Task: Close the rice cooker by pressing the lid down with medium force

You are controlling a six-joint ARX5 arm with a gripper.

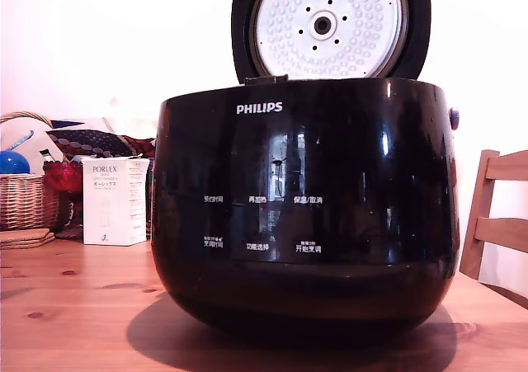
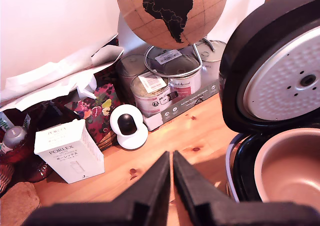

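Fingers of the gripper sit pressed nearly together in the wrist view, only a thin slit between the black tips, nothing pinched. They hang over bare wood of the desk, apart from the rice cooker. Cooker is open: the lid stands up on its hinge, dimpled silver-white underside w/ small holes and central hub facing the camera, black rim around it. Below the lid, the copper-coloured inner pot shows, looks empty. Beyond the fingertips: a white Porlex box standing upright, a small round white camera w/ black face just beside a floral pouch, paint tins in a cardboard tray near the wall, and a cork globe w/ black continents above the tins.

Exterior view: rice cooker fills the middle of the desk, glossy black, white PHILIPS logo and white Chinese labels on the front. Lid upright behind the body, underside facing forward. Gripper not visible in this view. Toward the desk's far edge on the exterior view's left: wicker basket, Porlex box upright near the cooker. Wooden chair back at the exterior view's right.
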